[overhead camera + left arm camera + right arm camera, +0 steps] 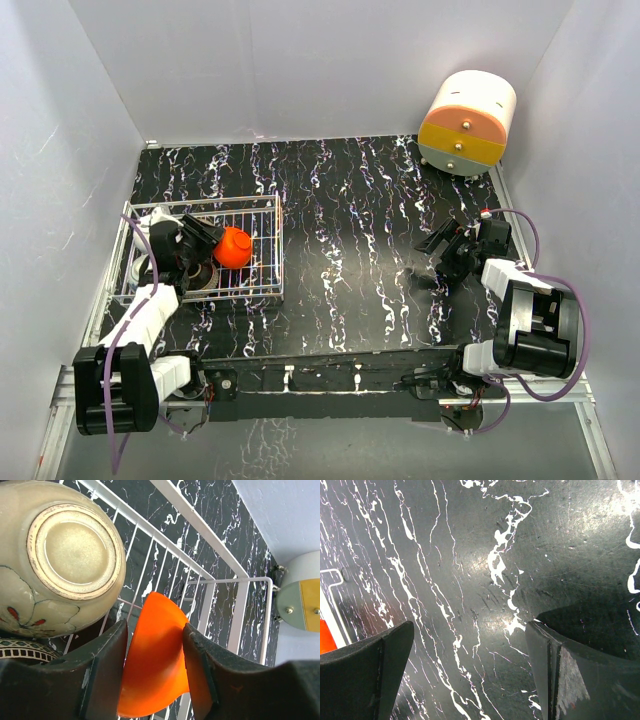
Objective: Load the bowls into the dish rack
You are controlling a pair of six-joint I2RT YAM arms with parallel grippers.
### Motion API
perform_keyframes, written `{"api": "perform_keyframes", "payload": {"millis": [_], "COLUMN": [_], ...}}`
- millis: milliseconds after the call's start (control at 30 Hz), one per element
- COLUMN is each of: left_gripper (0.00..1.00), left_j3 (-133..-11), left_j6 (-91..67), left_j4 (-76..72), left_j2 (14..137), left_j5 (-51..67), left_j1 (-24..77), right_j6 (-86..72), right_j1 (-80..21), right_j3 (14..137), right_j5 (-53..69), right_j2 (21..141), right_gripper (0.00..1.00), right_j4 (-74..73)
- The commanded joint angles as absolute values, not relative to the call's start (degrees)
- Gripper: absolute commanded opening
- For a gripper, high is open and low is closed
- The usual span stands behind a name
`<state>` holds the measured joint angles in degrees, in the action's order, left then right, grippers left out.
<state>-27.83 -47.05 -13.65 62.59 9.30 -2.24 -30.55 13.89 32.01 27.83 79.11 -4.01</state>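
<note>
The dish rack [200,209] is a white wire basket at the left of the table. My left gripper [212,240] reaches into it and is opening around the red-orange bowl [234,247], on edge near the rack's right side. In the left wrist view the bowl [150,670] sits between my fingers [107,665] above the rack wires [235,580]. A cream bowl with faint painted marks [65,555] lies bottom-up beside it, above a patterned rim [20,649]. A brown bowl [200,276] shows in the rack under my arm. My right gripper [440,250] is open and empty over the table [470,630].
A round cream-and-orange drawer cabinet [467,122] stands at the back right and shows at the edge of the left wrist view [300,600]. The table [360,230] is black marble-patterned, with white walls on three sides. The rack's corner [330,605] shows at the left of the right wrist view.
</note>
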Motion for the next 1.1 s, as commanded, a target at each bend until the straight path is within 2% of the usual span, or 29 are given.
{"api": "perform_keyframes", "payload": {"millis": [0, 100, 200, 333, 867, 1067], "left_gripper": [0.45, 0.51, 0.66, 0.75, 0.78, 0.79], "left_j3": [-27.65, -28.89, -30.81, -32.94, -44.83, -46.86], "left_j6": [-44.65, -43.90, -42.76, -41.30, -36.41, -35.69], "left_j4": [-8.68, -7.14, -3.87, -0.40, 13.48, 15.04], "left_j2": [62.26, 61.74, 61.43, 60.85, 62.41, 61.04], "left_j5": [7.72, 6.99, 5.86, 4.42, -2.04, 0.03], "left_j1": [-2.26, -2.21, -2.21, -2.20, -2.19, -2.18], "right_j6": [-29.97, -30.12, -30.15, -30.23, -30.67, -30.63], "right_j1": [14.06, 14.01, 14.06, 14.01, 14.02, 13.98], "right_j3": [30.45, 30.58, 30.76, 30.76, 30.59, 30.50], "right_j5": [26.67, 26.80, 26.88, 27.05, 27.72, 27.69], "right_j2": [79.98, 80.07, 80.15, 80.23, 80.76, 80.60], "right_gripper": [0.98, 0.98, 0.98, 0.98, 0.98, 0.98], "right_j4": [-4.04, -3.96, -3.97, -3.71, -2.91, -2.99]}}
